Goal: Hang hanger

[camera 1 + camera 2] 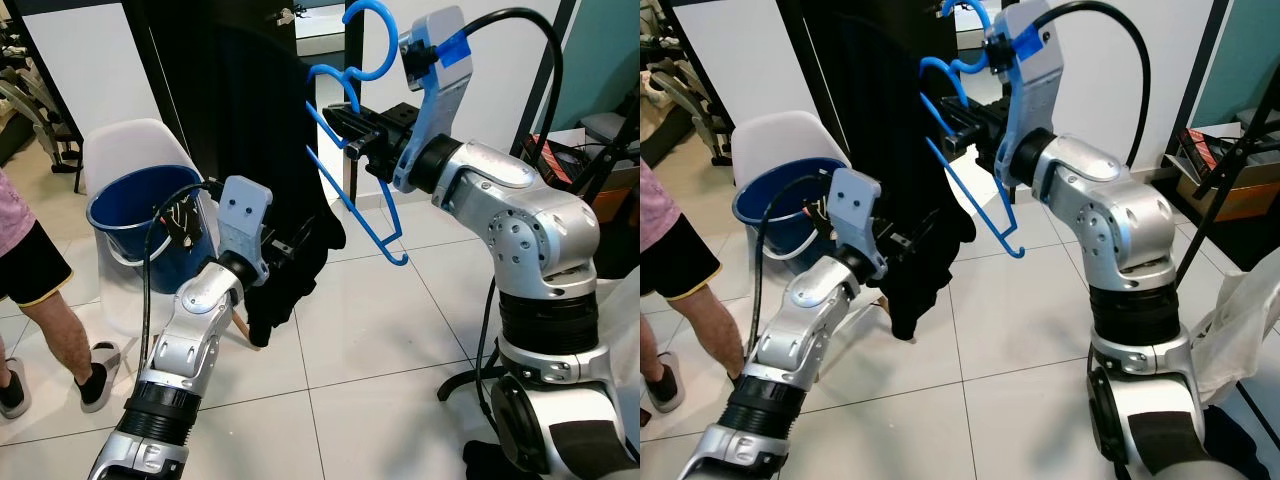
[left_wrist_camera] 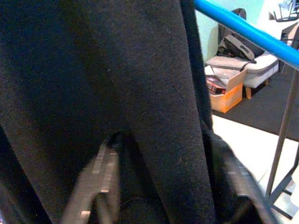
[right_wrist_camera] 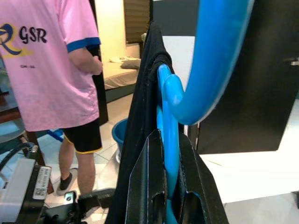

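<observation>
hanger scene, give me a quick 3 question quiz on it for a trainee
1. True or false: the right end effector is shut on the blue hanger.
2. What is the left end effector open around? A) the blue bucket B) the black garment C) the white chair
3. Fill in: the person standing near the bucket wears a ____ shirt.

Key
1. True: the fingers clamp the hanger just below its hook.
2. B: it is open around the garment's lower part, while the cloth drapes from the hanger.
3. Pink.
</observation>
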### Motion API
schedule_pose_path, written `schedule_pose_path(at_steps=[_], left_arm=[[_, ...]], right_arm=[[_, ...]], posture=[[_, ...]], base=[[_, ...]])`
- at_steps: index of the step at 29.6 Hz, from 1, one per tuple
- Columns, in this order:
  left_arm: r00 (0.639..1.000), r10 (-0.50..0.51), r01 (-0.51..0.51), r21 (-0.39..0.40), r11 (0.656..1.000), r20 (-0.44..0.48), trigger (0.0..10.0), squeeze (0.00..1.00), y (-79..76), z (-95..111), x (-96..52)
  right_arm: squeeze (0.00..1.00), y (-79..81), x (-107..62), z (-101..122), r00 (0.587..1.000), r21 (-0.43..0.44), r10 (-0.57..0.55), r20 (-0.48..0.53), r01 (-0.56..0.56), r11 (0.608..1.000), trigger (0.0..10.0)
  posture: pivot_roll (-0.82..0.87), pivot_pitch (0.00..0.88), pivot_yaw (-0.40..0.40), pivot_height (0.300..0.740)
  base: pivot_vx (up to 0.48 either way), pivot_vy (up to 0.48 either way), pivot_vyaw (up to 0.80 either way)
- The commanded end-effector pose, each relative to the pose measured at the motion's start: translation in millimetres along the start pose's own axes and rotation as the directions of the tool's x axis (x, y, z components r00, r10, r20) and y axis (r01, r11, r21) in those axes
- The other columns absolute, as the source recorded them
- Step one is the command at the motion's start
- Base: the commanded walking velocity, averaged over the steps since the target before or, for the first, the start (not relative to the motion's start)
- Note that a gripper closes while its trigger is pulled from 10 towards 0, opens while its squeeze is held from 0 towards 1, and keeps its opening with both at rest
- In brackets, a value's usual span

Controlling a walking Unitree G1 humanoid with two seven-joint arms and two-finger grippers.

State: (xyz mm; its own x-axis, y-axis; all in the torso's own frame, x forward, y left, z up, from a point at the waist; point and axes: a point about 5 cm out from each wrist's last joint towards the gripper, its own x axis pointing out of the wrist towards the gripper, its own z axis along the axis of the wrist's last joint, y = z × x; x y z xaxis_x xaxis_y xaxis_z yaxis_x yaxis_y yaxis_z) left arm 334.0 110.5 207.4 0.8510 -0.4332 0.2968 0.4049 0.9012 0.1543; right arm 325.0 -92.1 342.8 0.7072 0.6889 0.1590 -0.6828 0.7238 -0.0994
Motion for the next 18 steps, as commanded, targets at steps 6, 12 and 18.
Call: schedule_pose_path(at_steps=[6, 12, 18], left_arm=[[1.000, 0.003, -0.003, 0.028, 1.000, -0.013, 0.0, 0.00, 3.2, -4.3, -2.4], [1.000, 0.012, -0.012, 0.039, 0.999, -0.008, 0.0, 0.00, 7.1, -2.6, -4.0], [1.000, 0.015, -0.015, 0.037, 0.999, -0.002, 0.0, 0.00, 9.2, -1.2, -4.5]], right_arm=[[0.00, 4.3, -0.4, 16.3, 0.998, -0.005, 0.019, 0.056, -0.019, 1.000, 10.0], [0.00, 2.5, -1.1, 17.6, 0.998, -0.005, 0.006, 0.058, -0.006, 1.000, 10.0], [0.00, 1.5, -1.4, 17.1, 0.999, -0.004, -0.003, 0.053, 0.003, 1.000, 10.0]], posture=[[-0.11, 0.000, 0.035, 0.740], [-0.11, 0.000, 0.030, 0.740], [-0.11, 0.000, 0.030, 0.740]], base=[[0.000, 0.000, 0.00], [0.000, 0.000, 0.00], [0.000, 0.000, 0.00]])
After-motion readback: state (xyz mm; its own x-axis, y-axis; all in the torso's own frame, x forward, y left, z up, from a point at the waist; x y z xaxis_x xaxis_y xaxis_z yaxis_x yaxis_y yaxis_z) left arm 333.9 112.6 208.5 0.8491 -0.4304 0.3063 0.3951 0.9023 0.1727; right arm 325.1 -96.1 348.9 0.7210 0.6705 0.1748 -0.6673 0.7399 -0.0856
